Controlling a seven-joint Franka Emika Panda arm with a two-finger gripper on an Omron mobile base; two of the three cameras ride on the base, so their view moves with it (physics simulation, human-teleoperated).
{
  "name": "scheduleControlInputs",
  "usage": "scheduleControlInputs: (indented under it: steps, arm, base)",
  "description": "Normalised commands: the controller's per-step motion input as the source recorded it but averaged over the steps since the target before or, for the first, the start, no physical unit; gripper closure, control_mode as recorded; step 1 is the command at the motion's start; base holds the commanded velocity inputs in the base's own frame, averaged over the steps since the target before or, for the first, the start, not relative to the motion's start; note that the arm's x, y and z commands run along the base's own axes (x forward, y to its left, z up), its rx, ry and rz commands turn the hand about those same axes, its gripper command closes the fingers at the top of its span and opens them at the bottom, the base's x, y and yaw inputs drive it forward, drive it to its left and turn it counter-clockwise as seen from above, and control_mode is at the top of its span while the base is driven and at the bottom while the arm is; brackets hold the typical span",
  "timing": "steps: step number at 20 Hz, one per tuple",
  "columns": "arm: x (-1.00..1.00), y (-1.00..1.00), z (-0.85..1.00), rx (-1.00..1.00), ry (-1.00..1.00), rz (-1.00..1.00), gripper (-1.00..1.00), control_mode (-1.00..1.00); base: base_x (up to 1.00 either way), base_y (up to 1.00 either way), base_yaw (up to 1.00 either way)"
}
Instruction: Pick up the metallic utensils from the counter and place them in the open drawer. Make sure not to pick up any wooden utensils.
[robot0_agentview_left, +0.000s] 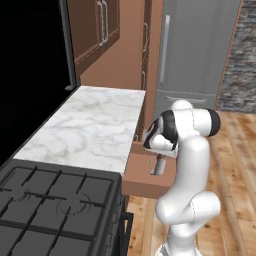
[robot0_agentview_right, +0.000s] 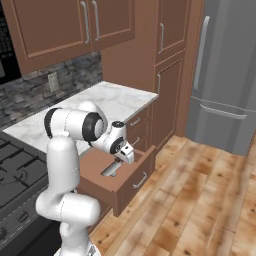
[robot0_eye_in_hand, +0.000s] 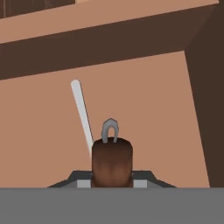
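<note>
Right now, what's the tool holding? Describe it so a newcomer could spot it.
Find the open reddish-brown wooden drawer under the white marble counter. Above its floor, the tool grips a short dark-brown-handled utensil with a silver tip; the thin silver utensil beside it lies loose.

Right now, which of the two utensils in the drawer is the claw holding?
The dark brown-handled utensil, held upright between the claw tips over the drawer. The thin silver-grey utensil lies loose on the drawer floor.

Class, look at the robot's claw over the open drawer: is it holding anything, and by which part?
Yes. The claw grips the dark-handled utensil by its brown handle, metal end pointing down into the drawer, where a fork lies.
</note>
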Motion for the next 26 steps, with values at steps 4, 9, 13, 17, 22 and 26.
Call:
scheduleControlInputs:
  steps: [4,9,13,17,22,26]
  arm:
    - [0.09,0.0,-0.34,0.0,0.0,0.0,1.0,-1.0]
    - [0.07,0.0,-0.32,-0.01,0.0,0.0,1.0,-1.0]
    - [0.06,0.0,-0.27,0.0,0.0,0.0,1.0,-1.0]
    - [0.0,0.0,-0.22,0.0,0.0,0.0,1.0,-1.0]
    - [0.0,0.0,-0.21,0.0,0.0,0.0,1.0,-1.0]
    - [0.0,0.0,-0.16,0.0,-0.03,0.0,1.0,-1.0]
  base:
    - [0.0,0.0,0.0]
    - [0.0,0.0,0.0]
    - [0.0,0.0,0.0]
    - [0.0,0.0,0.0]
    - [0.0,0.0,0.0]
    - [0.0,0.0,0.0]
